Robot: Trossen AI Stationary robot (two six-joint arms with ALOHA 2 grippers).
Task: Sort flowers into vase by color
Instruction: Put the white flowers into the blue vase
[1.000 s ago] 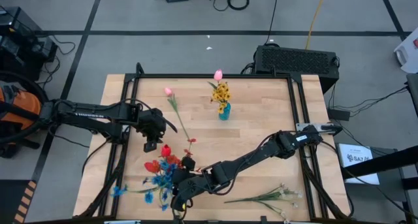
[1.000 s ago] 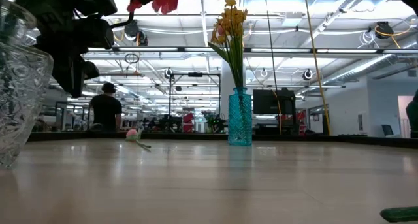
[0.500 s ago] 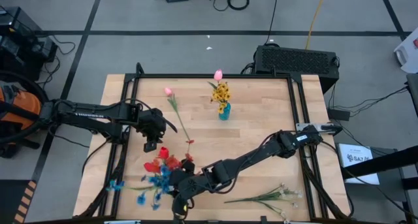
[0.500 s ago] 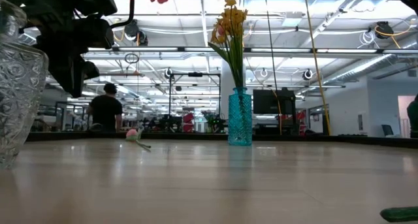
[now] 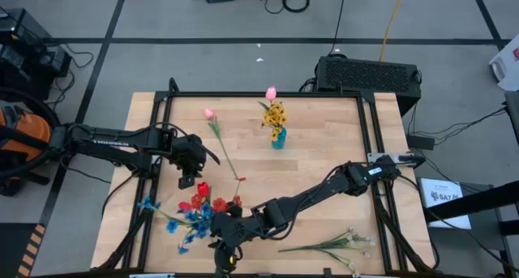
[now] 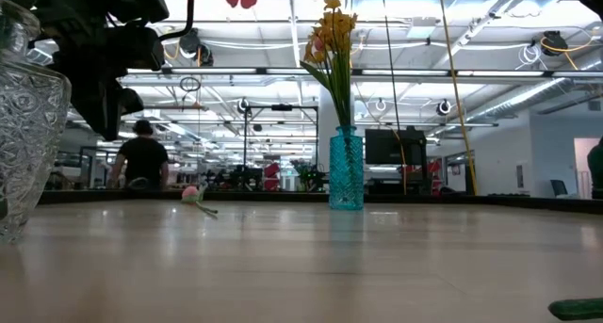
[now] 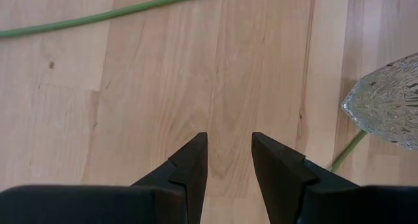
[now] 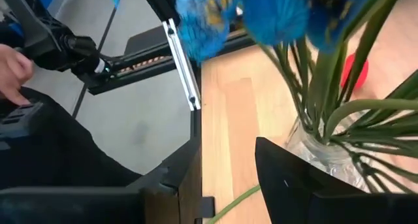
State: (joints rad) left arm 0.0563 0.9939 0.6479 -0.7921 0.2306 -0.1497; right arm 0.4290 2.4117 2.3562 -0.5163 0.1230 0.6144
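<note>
A clear glass vase (image 8: 326,160) stands near the table's near left and shows close up in the low view (image 6: 28,125). Blue sprays (image 5: 172,223) and red flowers (image 5: 203,198) have their green stems (image 8: 313,100) in it. My right gripper (image 8: 227,142) is open beside the vase (image 5: 220,229), with a loose green stem on the wood in view between its fingers. My left gripper (image 7: 228,136) hangs open over the left of the table (image 5: 188,174), holding nothing. A teal vase (image 5: 278,139) farther back holds the yellow bunch (image 5: 276,114). My right gripper has one finger (image 8: 294,175) directly in front of the glass vase's wall (image 8: 339,162). That finger hides the spot, so I cannot tell whether it touches the vase. Nothing is held between the two fingers.
A pink tulip (image 5: 208,113) lies on the table, its long stem (image 5: 225,152) running toward the middle. Another pink head (image 5: 271,92) shows by the yellow bunch. White blooms (image 5: 332,245) lie at the near right. A loose green stem (image 7: 346,152) lies under the glass vase's edge.
The blue sprays have swung in the glass vase. Their heads were spread toward the table's near edge and now fan out toward the left edge. The red flowers have stayed almost where they were. My right gripper has turned a little at the wrist beside the vase.
</note>
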